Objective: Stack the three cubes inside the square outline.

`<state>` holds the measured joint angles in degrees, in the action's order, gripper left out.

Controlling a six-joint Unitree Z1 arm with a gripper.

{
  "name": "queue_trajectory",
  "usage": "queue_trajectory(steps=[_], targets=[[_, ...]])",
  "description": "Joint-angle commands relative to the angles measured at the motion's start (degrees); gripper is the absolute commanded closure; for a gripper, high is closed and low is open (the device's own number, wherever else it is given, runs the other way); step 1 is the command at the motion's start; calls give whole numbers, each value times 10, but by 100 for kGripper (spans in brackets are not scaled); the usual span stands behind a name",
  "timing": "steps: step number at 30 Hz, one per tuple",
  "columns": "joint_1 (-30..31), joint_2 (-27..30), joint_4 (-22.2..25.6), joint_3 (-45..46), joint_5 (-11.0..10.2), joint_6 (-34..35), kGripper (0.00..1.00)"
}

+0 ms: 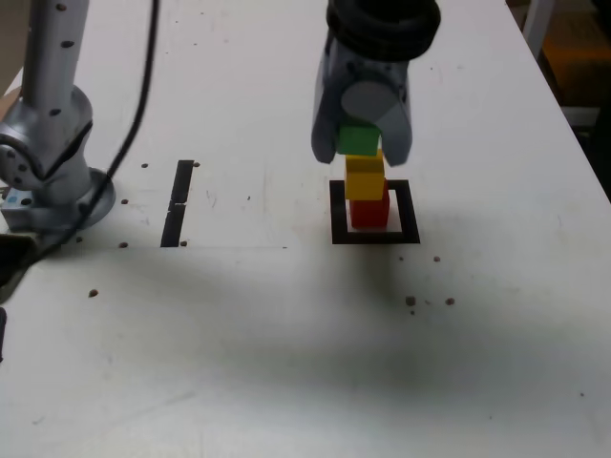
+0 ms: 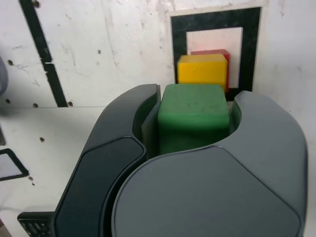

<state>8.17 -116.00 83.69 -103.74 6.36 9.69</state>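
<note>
The red cube [image 1: 369, 211] sits inside the black square outline [image 1: 374, 235], and the yellow cube [image 1: 364, 176] rests on top of it. My gripper [image 1: 361, 143] is shut on the green cube [image 1: 359, 139], holding it right above the yellow cube; whether the two touch I cannot tell. In the wrist view the green cube [image 2: 193, 116] is clamped between the grey fingers [image 2: 131, 118], with the yellow cube [image 2: 202, 69], a sliver of the red cube [image 2: 217, 52] and the square outline [image 2: 178, 39] beyond it.
A thin black strip mark [image 1: 178, 202] lies on the white table towards the exterior view's left. The arm's base [image 1: 48, 143] and a black cable [image 1: 143, 86] stand at the far left. Small dark specks [image 1: 410, 301] dot the tabletop.
</note>
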Motion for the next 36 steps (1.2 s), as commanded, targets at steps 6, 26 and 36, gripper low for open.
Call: queue_trajectory(steps=[6, 26, 36], targets=[[-7, -9, -10, -1, 0, -4, 77], [-20, -12, -25, 20, 5, -14, 47], [-20, -14, -30, 20, 7, -16, 33]])
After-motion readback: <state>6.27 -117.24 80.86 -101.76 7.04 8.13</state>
